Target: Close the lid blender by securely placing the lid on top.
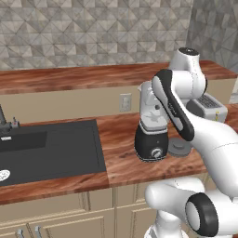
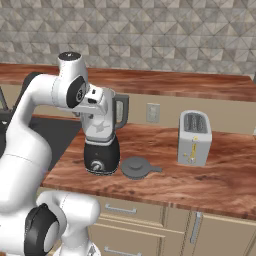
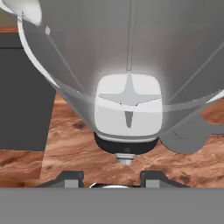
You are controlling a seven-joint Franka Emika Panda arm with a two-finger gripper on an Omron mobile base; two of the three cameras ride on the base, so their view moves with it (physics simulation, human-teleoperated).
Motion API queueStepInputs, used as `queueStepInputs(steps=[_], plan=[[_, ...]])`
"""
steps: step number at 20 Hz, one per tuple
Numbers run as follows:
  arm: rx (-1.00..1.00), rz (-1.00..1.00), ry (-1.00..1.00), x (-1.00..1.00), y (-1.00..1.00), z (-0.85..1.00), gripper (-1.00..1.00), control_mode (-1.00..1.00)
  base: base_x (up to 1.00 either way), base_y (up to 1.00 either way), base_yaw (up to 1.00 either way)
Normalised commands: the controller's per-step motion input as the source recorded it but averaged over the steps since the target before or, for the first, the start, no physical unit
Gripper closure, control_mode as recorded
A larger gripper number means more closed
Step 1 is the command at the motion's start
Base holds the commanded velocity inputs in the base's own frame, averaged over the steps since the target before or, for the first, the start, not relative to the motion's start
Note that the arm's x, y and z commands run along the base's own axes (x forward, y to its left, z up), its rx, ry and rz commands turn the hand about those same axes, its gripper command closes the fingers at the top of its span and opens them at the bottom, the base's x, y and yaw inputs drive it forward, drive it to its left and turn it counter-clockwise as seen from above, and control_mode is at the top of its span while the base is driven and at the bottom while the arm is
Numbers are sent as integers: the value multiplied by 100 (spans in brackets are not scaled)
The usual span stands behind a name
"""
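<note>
The blender [image 2: 101,156] stands on the wooden counter, a black base with a silver dial under a clear greyish jar [image 2: 111,120] with a side handle. Its mouth is uncovered. The lid [image 2: 136,167], a dark grey disc with a centre knob and side tab, lies flat on the counter just right of the base. It also shows as lid [image 1: 180,148] and lid [image 3: 186,135]. My gripper [image 3: 110,178] hangs just in front of the jar, looking down at the blade [image 3: 129,98]. Its fingertips stand slightly apart with nothing between them.
A boxy silver toaster [image 2: 194,137] stands right of the lid, near the back wall. A dark sink [image 1: 46,148] is set into the counter left of the blender. A wall outlet [image 2: 153,112] sits behind. Bare counter [image 2: 200,185] lies in front of the toaster.
</note>
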Motion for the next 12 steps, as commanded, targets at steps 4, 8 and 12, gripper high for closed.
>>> queueStepInputs(steps=[4,8,12], plan=[[-4,0,-1,-20,0,0,-100,-100,0,0,0],[-7,-3,0,-14,-11,-22,-100,-100,0,0,0],[0,-51,-9,-78,-39,-37,-100,-100,0,0,0]])
